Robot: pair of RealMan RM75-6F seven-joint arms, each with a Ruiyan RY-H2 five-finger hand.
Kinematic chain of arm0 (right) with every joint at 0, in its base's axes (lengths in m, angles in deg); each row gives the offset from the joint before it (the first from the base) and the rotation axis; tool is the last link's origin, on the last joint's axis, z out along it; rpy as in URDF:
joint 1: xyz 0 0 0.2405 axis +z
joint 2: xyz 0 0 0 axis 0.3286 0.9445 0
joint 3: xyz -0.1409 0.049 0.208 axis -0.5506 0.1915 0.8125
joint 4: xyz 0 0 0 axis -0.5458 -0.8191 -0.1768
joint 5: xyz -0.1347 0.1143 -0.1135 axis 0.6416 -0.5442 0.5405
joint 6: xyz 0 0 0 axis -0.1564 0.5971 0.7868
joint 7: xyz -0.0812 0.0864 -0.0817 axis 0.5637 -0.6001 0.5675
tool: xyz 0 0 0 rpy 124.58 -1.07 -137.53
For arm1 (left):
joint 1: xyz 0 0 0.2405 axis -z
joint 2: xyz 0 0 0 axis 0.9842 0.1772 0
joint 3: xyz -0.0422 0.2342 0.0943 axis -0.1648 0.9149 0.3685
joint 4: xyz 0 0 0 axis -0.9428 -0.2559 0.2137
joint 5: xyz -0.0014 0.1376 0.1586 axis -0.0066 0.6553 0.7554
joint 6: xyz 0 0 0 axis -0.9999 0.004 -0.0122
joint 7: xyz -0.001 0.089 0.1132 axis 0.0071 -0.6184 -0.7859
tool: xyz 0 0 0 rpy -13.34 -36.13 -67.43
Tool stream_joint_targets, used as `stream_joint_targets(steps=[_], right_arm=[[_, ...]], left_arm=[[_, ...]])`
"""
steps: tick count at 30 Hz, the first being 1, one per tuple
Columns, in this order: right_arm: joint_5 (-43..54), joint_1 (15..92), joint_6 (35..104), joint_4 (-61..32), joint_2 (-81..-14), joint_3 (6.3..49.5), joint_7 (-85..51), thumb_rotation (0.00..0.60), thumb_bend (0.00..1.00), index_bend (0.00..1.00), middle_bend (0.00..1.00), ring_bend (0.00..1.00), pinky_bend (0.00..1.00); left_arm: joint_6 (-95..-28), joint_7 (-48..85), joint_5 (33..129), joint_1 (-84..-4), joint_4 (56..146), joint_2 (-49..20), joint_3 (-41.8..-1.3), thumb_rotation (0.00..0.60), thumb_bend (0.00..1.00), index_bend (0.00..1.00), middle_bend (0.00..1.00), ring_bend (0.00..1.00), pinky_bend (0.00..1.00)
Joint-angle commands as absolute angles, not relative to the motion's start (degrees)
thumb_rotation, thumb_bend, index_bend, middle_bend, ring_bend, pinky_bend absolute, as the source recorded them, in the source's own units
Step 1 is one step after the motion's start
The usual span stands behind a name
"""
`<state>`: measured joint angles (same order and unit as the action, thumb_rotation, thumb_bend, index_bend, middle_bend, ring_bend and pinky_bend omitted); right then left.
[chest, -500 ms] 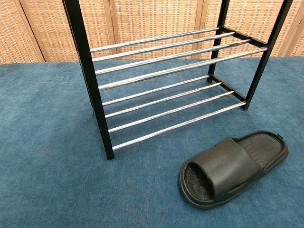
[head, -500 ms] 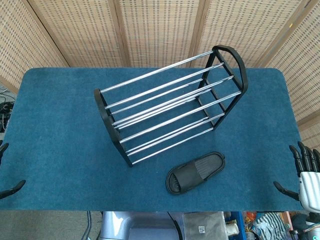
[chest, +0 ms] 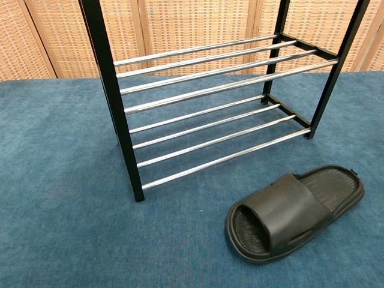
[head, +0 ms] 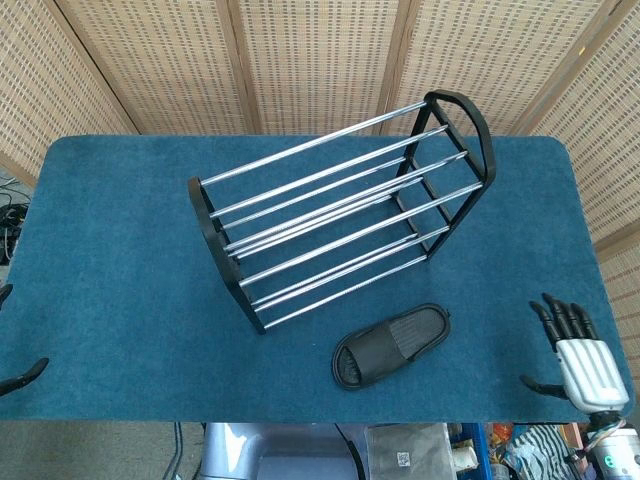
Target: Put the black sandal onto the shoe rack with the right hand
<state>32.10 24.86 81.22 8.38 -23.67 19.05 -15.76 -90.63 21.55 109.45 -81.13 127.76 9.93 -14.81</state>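
Fingers (head: 563, 318) of right hand (head: 583, 362) spread, empty; black sandal (head: 390, 346) lengthwise diagonal, toe opening toward near-left table edge.

Left hand (head: 18, 375) mostly cut off (only fingertips show).

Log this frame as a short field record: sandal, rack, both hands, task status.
sandal: black sandal flat on the blue table, in front of the rack, untouched
rack: shoe rack standing mid-table, chrome bars bare
right hand: right hand at the table's near right corner, fingers spread, holding nothing, apart from the sandal
left hand: left hand only dark fingertips at the left edge, state unclear
status: sandal not yet picked up
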Motion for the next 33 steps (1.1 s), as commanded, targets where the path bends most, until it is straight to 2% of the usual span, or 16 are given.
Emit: stream_joint_targets(steps=[1, 7, 16, 33], right_arm=[[41.0, 34.4, 68.9, 0.6, -22.8, 14.9, -28.4, 0.6, 0.0, 0.0, 0.0, 0.0, 0.0], [46.2, 40.4, 64.7, -6.4, -26.6, 13.9, -31.1, 0.6, 0.0, 0.0, 0.0, 0.0, 0.0], [48.0, 46.4, 62.4, -14.5, -33.3, 14.3, -32.2, 0.6, 0.0, 0.0, 0.0, 0.0, 0.0], [48.0, 52.6, 59.0, -18.5, -37.6, 12.9, -31.3, 0.6, 0.0, 0.0, 0.0, 0.0, 0.0]], left_arm=[[-90.1, 21.1, 108.8, -80.8, 127.8, 9.7, -15.1, 0.6, 0.18, 0.0, 0.0, 0.0, 0.0], [-88.4, 19.9, 107.9, -79.8, 127.7, 9.2, -15.6, 0.6, 0.18, 0.0, 0.0, 0.0, 0.0], [-85.9, 17.9, 105.2, -78.4, 127.8, 8.5, -16.7, 0.6, 0.18, 0.0, 0.0, 0.0, 0.0], [-85.1, 16.1, 103.6, -77.6, 127.3, 7.4, -17.5, 0.6, 0.18, 0.0, 0.0, 0.0, 0.0]])
